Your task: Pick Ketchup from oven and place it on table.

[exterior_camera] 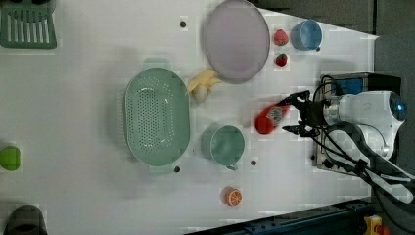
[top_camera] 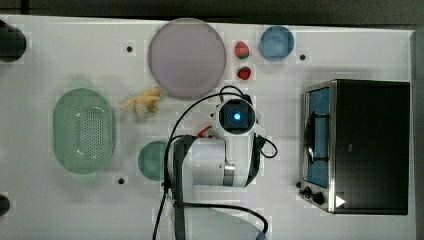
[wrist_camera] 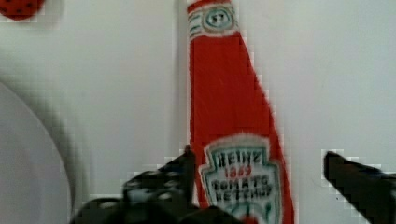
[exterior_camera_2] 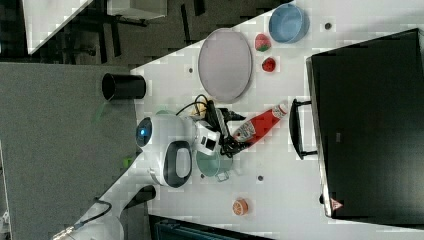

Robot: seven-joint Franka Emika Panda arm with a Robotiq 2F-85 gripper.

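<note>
The Ketchup (exterior_camera_2: 257,125) lies on the white table (top_camera: 60,60), out in front of the oven (top_camera: 372,145), with its white cap pointing toward the oven's handle (exterior_camera_2: 295,127). It is a red bottle (wrist_camera: 224,102) with a white label. My gripper (wrist_camera: 259,156) is open and straddles the labelled end; one finger (wrist_camera: 180,170) sits right against the bottle and the other stands well apart. In the left view the gripper (exterior_camera: 297,112) is spread beside the Ketchup (exterior_camera: 269,119). In the top view my arm covers most of the bottle.
A purple plate (top_camera: 186,57), two strawberries (top_camera: 242,50), a blue bowl (top_camera: 276,42) and a banana (top_camera: 144,101) lie beyond the bottle. A green cup (top_camera: 152,160) and a green colander (top_camera: 84,131) sit toward the top view's left. An orange slice (exterior_camera: 233,196) lies near the table's edge.
</note>
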